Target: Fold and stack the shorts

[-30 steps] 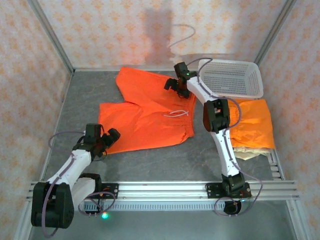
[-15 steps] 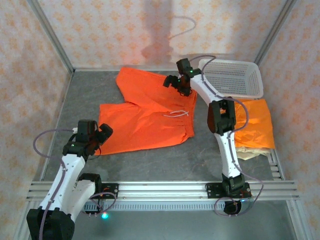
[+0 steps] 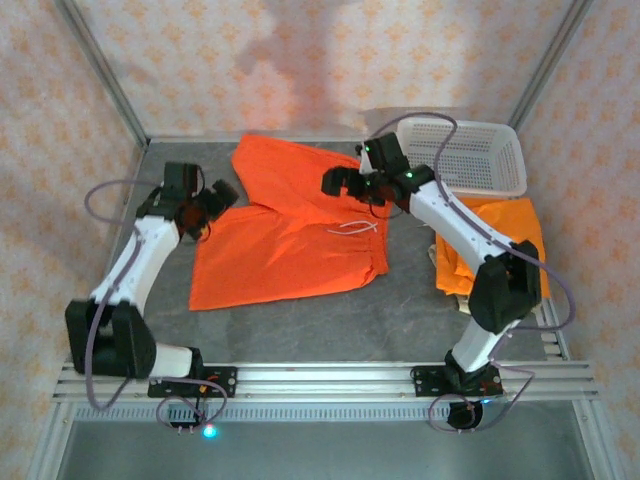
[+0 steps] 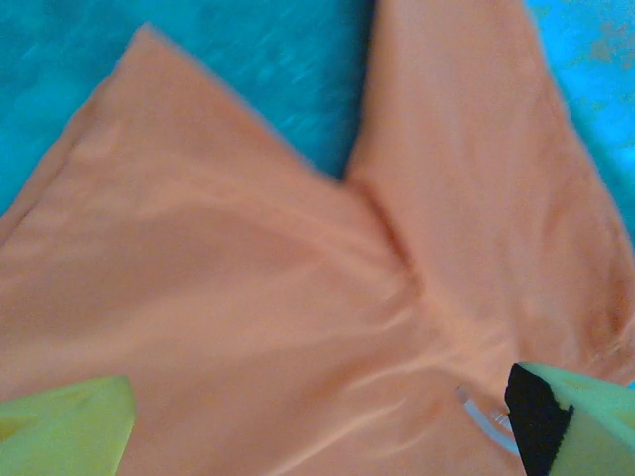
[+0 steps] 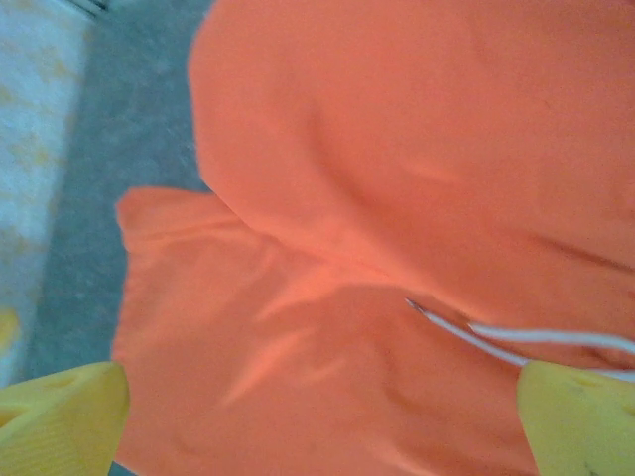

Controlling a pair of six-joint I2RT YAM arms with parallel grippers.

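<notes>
One pair of bright orange shorts (image 3: 290, 235) lies spread flat in the middle of the table, its white drawstring (image 3: 355, 228) on top. A second, folded orange pair (image 3: 505, 235) lies at the right, partly under my right arm. My left gripper (image 3: 215, 197) hovers open at the spread pair's left edge. In the left wrist view its yellow fingertips (image 4: 64, 426) straddle the cloth (image 4: 298, 278) near the fork of the legs. My right gripper (image 3: 340, 183) hangs open over the back part of the same pair. Cloth (image 5: 397, 198) and drawstring (image 5: 516, 342) show between its fingers (image 5: 580, 421).
A white perforated basket (image 3: 470, 155) stands at the back right, close behind my right arm. Patterned walls close off the back and both sides. Bare grey tabletop (image 3: 330, 320) runs between the shorts and the metal rail at the front.
My left arm has swung from the front left up to the shorts' left edge. The right arm's elbow has dropped to the right, its gripper rising. The shorts lie as before.
</notes>
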